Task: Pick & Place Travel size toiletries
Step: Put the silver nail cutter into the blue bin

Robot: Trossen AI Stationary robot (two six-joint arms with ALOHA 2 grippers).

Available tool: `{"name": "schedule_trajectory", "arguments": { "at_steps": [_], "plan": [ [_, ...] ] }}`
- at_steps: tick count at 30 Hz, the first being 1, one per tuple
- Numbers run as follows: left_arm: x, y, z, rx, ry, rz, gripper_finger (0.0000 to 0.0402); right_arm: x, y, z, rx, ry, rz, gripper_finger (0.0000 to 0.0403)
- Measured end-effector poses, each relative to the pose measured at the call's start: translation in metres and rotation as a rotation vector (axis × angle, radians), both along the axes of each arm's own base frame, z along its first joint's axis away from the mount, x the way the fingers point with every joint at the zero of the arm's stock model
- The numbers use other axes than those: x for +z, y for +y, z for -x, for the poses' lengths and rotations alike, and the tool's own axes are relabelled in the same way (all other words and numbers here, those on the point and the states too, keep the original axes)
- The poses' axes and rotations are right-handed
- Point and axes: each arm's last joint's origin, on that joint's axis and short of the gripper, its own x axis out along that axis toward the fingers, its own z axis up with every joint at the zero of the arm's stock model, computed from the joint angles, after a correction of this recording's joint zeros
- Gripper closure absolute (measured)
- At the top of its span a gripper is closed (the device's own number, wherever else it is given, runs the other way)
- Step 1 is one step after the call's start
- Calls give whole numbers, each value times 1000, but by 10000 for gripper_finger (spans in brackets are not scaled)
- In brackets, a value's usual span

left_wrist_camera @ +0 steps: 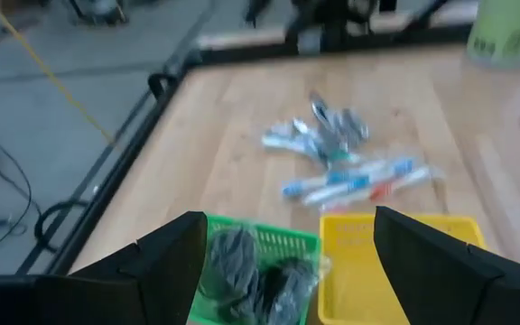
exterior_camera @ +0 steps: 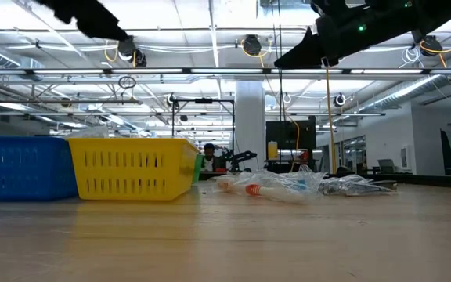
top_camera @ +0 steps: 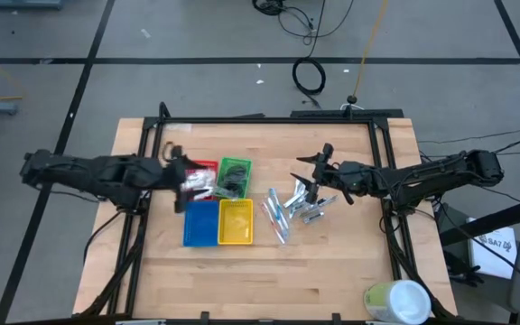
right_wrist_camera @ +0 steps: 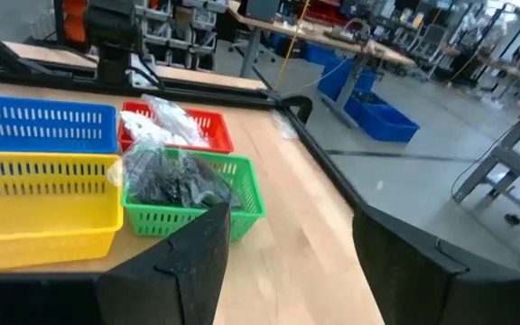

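wooden table [top_camera: 332, 271], 4 trays [top_camera: 218, 204], tubes [top_camera: 283, 212]

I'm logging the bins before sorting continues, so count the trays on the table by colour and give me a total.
Red tray: 1
Green tray: 1
Blue tray: 1
Yellow tray: 1
Total: 4 trays

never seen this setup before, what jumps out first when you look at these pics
Four bright trays sit in a block left of the table's middle: red, green, blue and yellow. The green one holds dark bagged items, the red one white packets. To their right lies a loose heap of slim tubes, with the open right gripper over it and the open left gripper above the red tray.
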Motion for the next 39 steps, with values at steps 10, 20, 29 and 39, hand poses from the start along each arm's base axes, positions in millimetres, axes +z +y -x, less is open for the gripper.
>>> {"name": "schedule_trajectory", "arguments": {
  "at_steps": [10, 20, 29, 39],
  "plan": [
    [-25, 6, 48, -4, -233, 25, 83, -27, 16, 30, 82, 364, -227, 181],
    [-30, 7, 55, -8, -267, -3, 91, -68, 25, 61, -33, 756, -388, 181],
    [-30, 7, 53, -6, -267, 8, 82, -105, 20, 78, -41, 816, -363, 181],
    [-30, 7, 53, -5, -267, 8, 96, -122, 17, 83, -7, 769, -400, 201]
  ]
}}
